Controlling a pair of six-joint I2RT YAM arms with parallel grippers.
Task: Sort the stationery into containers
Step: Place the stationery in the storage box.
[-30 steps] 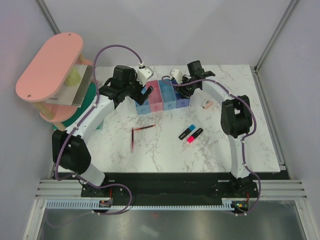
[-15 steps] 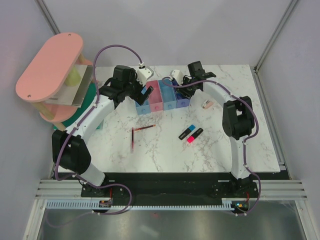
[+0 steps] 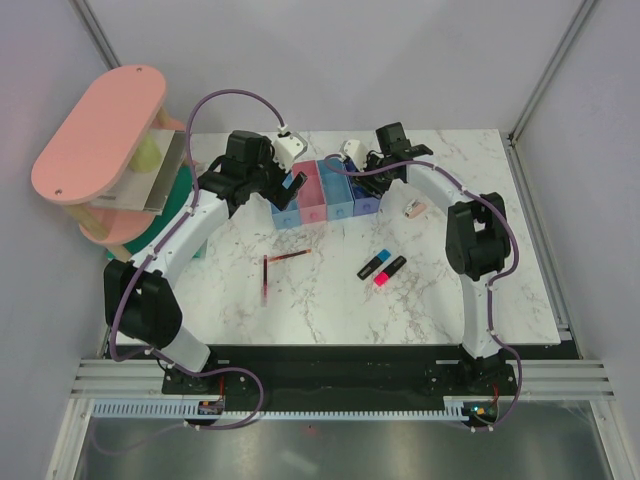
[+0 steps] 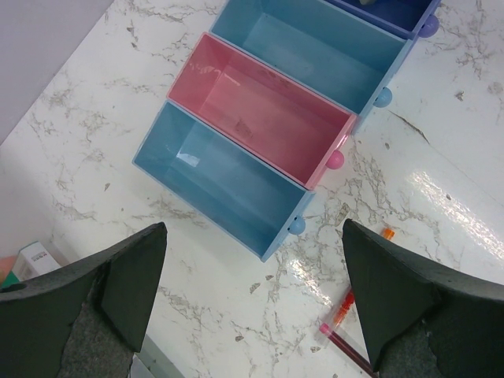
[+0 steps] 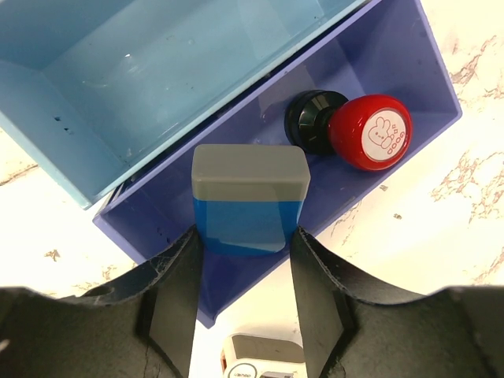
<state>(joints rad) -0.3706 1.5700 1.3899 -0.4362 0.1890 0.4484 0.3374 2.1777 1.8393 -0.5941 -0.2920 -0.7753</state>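
Right wrist view: the blue block (image 5: 249,201), judged stiff, light and smooth-sided, is gripped across its flat sides by the right hand (image 5: 246,240) above the purple bin (image 5: 398,67), while the left hand (image 4: 256,291) is seen spread wide, empty.

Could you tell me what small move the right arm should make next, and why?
Probably open the right gripper so the blue block drops. Its fingers clamp the block right over the purple bin, beside the red-capped stamp lying in that bin. The wrist view does not show how high the block hangs, so easing down a touch first may be gentler.
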